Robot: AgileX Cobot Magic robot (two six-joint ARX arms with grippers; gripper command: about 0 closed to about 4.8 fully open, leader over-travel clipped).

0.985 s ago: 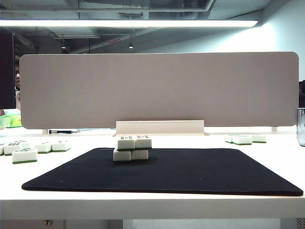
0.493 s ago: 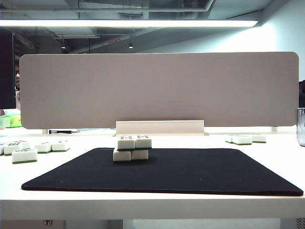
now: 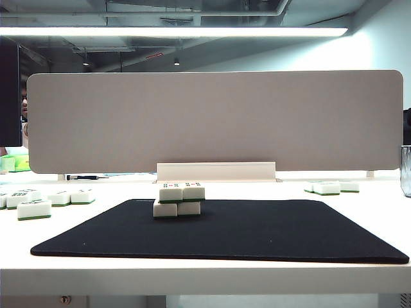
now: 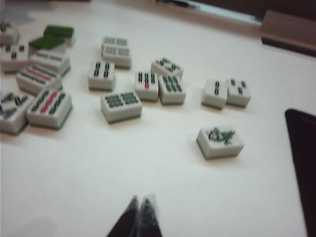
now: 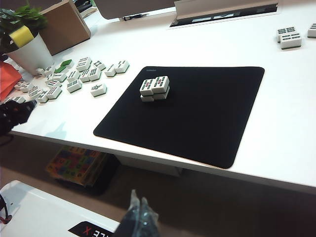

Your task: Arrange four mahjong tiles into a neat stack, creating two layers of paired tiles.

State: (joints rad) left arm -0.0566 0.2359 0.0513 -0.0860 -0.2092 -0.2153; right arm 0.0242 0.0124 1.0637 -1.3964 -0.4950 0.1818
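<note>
The four mahjong tiles [image 3: 178, 199] stand stacked on the black mat [image 3: 270, 234], a pair on top of a pair, the upper pair shifted slightly right. The right wrist view shows the same stack [image 5: 155, 88] near the mat's [image 5: 212, 118] far left corner. My left gripper [image 4: 140, 201] is shut and empty, hovering over bare white table near loose tiles, with the mat's edge [image 4: 302, 153] to one side. My right gripper [image 5: 138, 201] is shut and empty, held off the table's near edge, well away from the stack. Neither gripper appears in the exterior view.
Several loose tiles [image 4: 121, 104] lie scattered on the table left of the mat [image 3: 33, 208], one [image 4: 220, 142] nearest it. More tiles [image 3: 331, 187] sit at the back right. A grey divider panel [image 3: 215, 122] closes the back. A potted plant [image 5: 27, 49] and brown box [image 5: 64, 24] stand far left.
</note>
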